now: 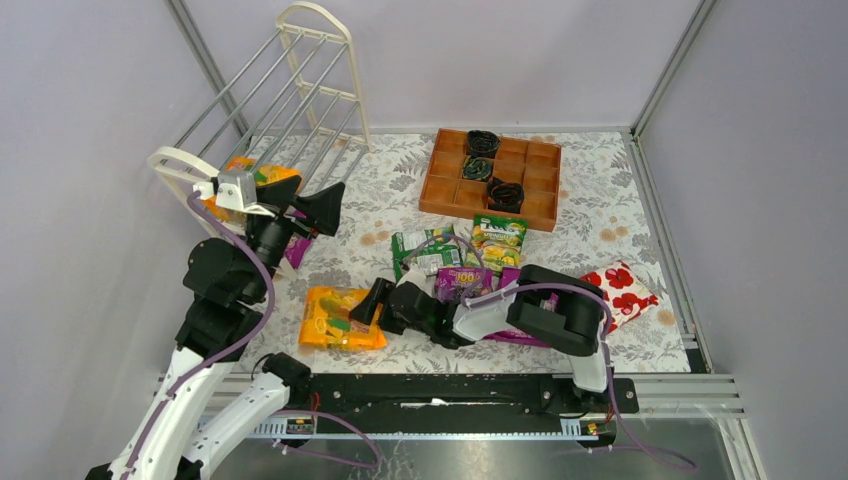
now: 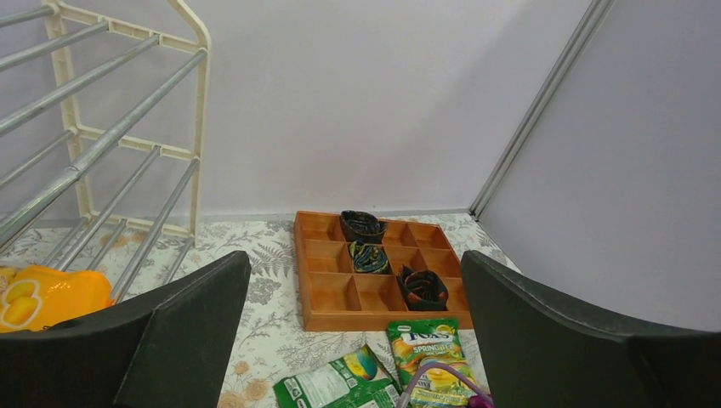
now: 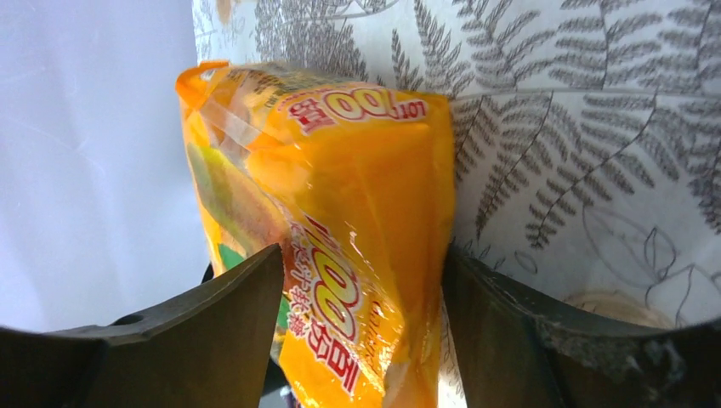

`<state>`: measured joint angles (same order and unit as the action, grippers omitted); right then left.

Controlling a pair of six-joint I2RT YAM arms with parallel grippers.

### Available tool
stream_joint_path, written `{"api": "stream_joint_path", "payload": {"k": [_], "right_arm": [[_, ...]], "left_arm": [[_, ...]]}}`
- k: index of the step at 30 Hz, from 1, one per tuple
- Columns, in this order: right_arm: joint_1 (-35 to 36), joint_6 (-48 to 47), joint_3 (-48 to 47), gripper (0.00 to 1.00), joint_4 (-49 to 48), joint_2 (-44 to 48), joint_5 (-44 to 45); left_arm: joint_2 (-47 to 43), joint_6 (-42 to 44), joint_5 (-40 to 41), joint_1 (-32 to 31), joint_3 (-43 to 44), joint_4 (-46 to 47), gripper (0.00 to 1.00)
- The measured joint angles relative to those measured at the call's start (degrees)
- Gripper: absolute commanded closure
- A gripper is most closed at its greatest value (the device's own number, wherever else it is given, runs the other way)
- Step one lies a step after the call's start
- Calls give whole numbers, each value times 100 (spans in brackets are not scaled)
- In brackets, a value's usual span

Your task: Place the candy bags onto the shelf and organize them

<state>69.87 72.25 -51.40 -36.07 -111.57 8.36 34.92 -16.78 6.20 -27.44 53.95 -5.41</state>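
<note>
The cream-white shelf (image 1: 300, 90) stands at the back left, with one orange candy bag (image 1: 258, 176) on a low tier; the bag also shows in the left wrist view (image 2: 42, 297). My left gripper (image 1: 322, 210) is open and empty beside the shelf (image 2: 127, 136). A second orange bag (image 1: 338, 318) lies at the front of the table. My right gripper (image 1: 376, 298) is closing on its right edge, and the bag (image 3: 357, 255) is crumpled between the fingers (image 3: 212, 331). Two green bags (image 1: 422, 250) (image 1: 498, 240) and two purple bags (image 1: 462, 284) lie mid-table. Another purple bag (image 1: 297, 250) peeks out under the left arm.
An orange-brown wooden compartment tray (image 1: 445, 190) with three black coils stands at the back centre; it also shows in the left wrist view (image 2: 327, 297). A red-and-white floral package (image 1: 622, 290) lies at the right. Grey walls close in the back and both sides.
</note>
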Motion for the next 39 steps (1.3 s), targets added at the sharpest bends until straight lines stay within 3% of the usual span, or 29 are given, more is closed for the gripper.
{"api": "stream_joint_path", "payload": {"k": [4,13,17,28,34,39], "right_arm": [[-24,-249,-22,43,-391,-214,195],[-175,-334,-44,53,-890,-415,-59],[-286,-328,-33,63,-951,-411,-295],[-555,-433,92,80,-463,74,-699],[-704,-450,149,100,-243,323,-920],[-876,-516,146,100,168,686,-951]], "left_arm": [[0,2,13,0,-2,2,1],[7,2,15,0,-2,0,1],[7,0,15,0,-2,0,1],[24,0,15,0,-2,2,1],[46,0,17,0,-9,2,1],[44,0,28,0,-11,2,1]]}}
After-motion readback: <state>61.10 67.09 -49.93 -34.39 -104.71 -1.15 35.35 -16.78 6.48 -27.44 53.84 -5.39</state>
